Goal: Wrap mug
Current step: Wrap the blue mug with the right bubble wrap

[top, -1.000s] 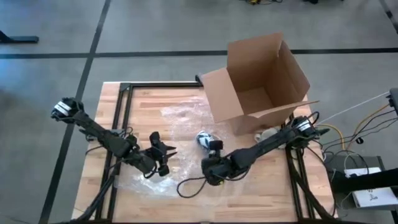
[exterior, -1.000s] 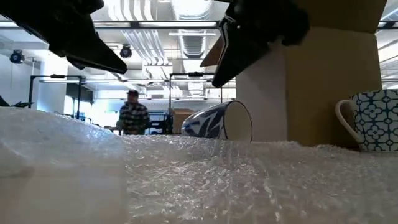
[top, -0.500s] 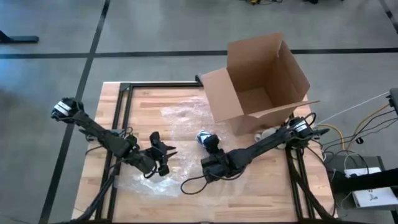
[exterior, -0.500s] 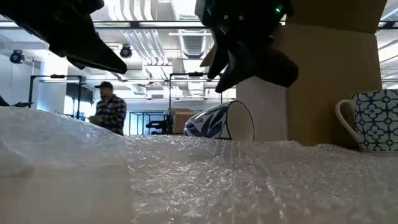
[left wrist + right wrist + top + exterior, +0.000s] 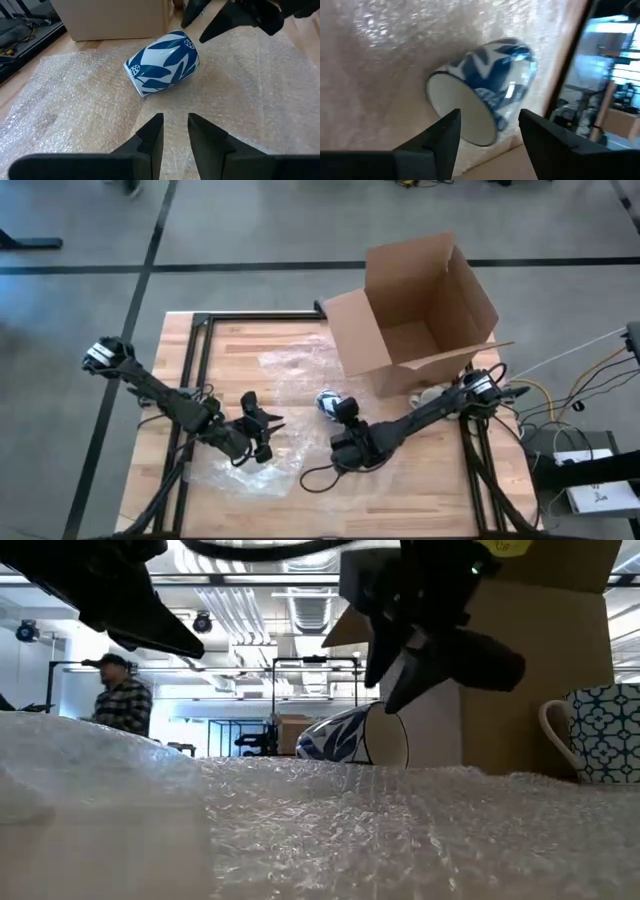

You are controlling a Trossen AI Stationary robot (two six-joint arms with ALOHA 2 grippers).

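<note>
The mug (image 5: pixel 162 62) lies on its side on the bubble wrap (image 5: pixel 285 385), near the middle of the table (image 5: pixel 240 340) and just in front of the open cardboard box (image 5: pixel 415 310). It is blue and white with a leaf pattern; its open mouth faces my right pincer (image 5: pixel 487 130), which hovers just beside it with its 2 fingers spread wide, apart from the rim. My left pincer (image 5: pixel 175 132) waits over the wrap toward the table's left edge, its fingers a narrow gap apart and gripping nothing, pointed at the mug's base.

The step in hand, as I judge it, is getting the mug seated properly on the sheet before folding. To do it well I should approach the rim squarely, with 1 finger inside the mouth and 1 outside, or span the body across its width, because a glazed cylinder on its side will roll away if I nudge it off-centre. A slow close matters more than force. The wrap is crumpled and light, so my left pincer should pin or lift a free edge only once the mug is steady, else the sheet drags with it. A second patterned mug (image 5: pixel 600 730) stands beside the box, by the table's right edge; I should keep clear of it.
</note>
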